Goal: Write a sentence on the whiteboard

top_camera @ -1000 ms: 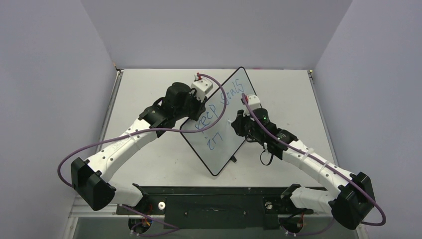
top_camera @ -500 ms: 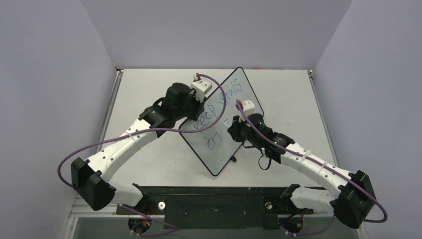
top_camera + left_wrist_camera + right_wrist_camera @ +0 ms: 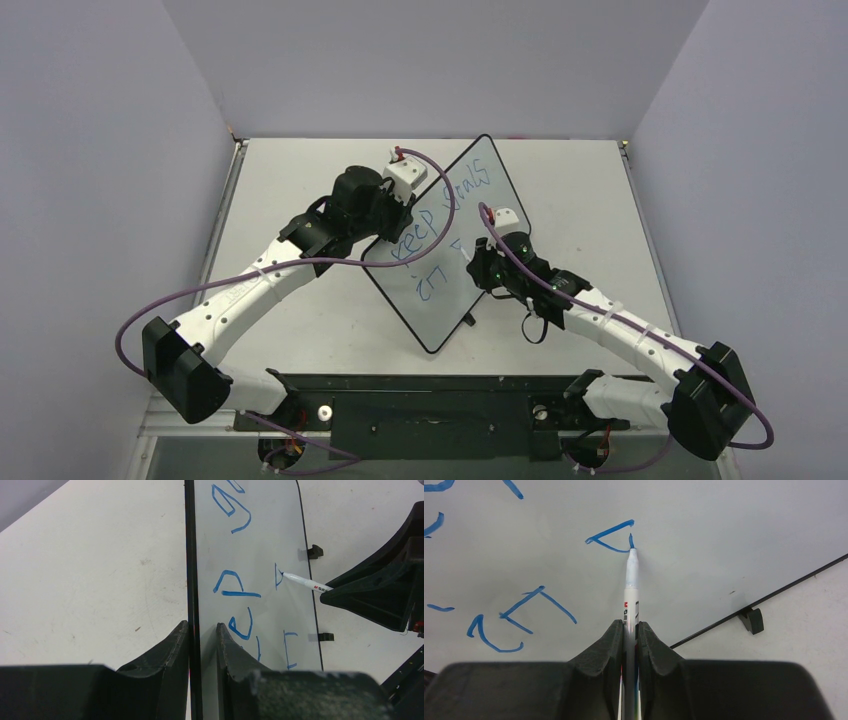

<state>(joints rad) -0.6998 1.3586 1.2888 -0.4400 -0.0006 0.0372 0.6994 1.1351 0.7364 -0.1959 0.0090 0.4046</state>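
The whiteboard (image 3: 440, 312) lies slanted at the table's middle, one corner pointing to the far side. My left gripper (image 3: 201, 626) is shut on its black left rim, one finger on each face. The sentence (image 3: 440, 215) in blue reads "keep goals", with a few letters of a second line below it. My right gripper (image 3: 630, 624) is shut on a white marker (image 3: 631, 580). The marker's tip touches the board at a small angular blue stroke (image 3: 609, 537). From the left wrist view the marker (image 3: 305, 582) comes in from the right onto the whiteboard (image 3: 250, 540).
Two black clip feet (image 3: 315, 551) (image 3: 325, 636) stick out from the board's right long edge. Pale walls close the table (image 3: 580, 190) on three sides. A black rail (image 3: 430, 395) runs along the near edge between the arm bases.
My right gripper has slid with the marker down the board toward the near side, and a new blue stroke has appeared in the second line. The left gripper and board have stayed put.
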